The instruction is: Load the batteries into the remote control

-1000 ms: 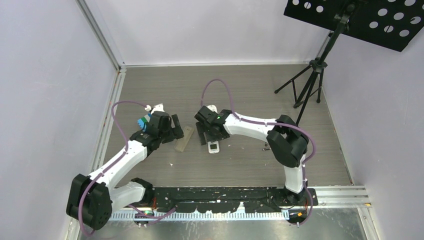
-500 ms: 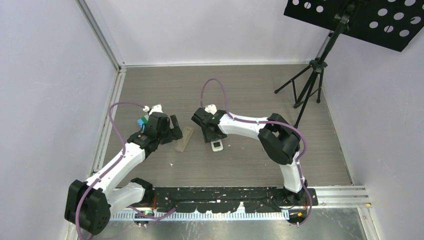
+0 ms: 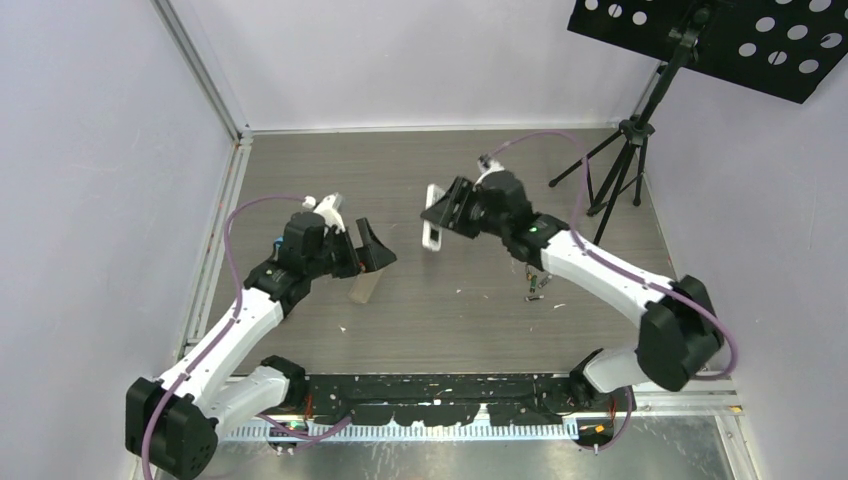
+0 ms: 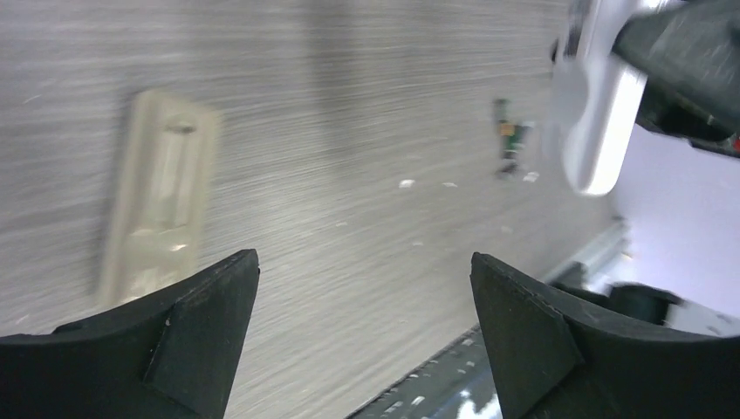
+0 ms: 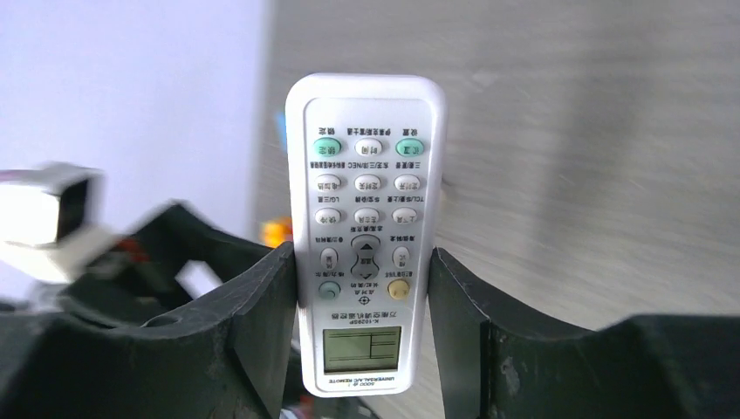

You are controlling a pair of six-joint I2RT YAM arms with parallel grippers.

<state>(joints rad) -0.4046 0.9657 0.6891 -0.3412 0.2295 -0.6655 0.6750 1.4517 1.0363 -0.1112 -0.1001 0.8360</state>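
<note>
Above the table [image 3: 400, 170], right gripper [image 5: 359, 271] clamps remote control [image 5: 365, 157] by long edges; left gripper [image 4: 362, 266] gapes.

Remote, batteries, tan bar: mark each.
remote [image 5: 366, 236], right wrist view, middle of button face.
batteries [image 4: 506, 140], left wrist view, one battery's body.
bar [image 4: 161, 188], left wrist view, centre of top face.

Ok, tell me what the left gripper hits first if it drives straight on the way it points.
Probably bare table, judging by the left wrist view. The open left gripper aims between the translucent bar and the remote control, in line with neither. Depth is unclear.
</note>
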